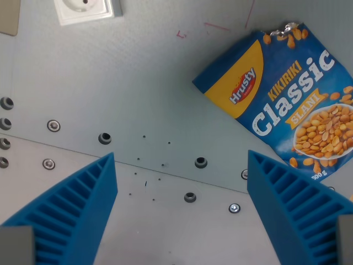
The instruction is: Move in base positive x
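My gripper (182,165) is open and empty, its two blue ribbed fingers (77,210) rising from the bottom left and bottom right of the wrist view over the grey metal table (138,88). A blue peanut bag (287,99) marked "Hrusty Kikiriki Classic Slani" lies flat and tilted at the wrist view's upper right. It sits above and apart from the right finger (292,210). Nothing lies between the fingers.
A white wall socket (85,10) sits at the top left. A seam runs across the table with several bolts and screw holes (201,162) along it. Faint red pen marks (212,26) show near the top centre.
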Robot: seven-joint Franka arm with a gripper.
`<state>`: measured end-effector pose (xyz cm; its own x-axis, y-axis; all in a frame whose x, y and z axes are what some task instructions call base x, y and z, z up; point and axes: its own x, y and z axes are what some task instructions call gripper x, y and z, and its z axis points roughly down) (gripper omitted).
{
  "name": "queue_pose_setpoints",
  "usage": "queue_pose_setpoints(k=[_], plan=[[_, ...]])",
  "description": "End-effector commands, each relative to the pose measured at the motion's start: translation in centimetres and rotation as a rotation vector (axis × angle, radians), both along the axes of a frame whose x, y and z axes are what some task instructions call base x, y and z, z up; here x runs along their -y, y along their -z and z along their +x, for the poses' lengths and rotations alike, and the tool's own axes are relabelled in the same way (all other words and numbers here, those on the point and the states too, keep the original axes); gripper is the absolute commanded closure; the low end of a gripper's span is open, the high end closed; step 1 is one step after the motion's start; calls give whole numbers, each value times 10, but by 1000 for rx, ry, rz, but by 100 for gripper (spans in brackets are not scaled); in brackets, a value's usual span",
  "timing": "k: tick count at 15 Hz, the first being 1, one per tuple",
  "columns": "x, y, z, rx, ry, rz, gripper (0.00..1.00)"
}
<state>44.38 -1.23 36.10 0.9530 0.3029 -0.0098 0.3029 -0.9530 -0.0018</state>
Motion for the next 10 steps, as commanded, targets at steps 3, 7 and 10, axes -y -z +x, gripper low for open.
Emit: queue_pose_setpoints(k=[3,7,10], plan=[[4,-3,17,7,0,0,0],[10,-3,39,7,0,0,0],[14,-2,56,7,0,0,0]])
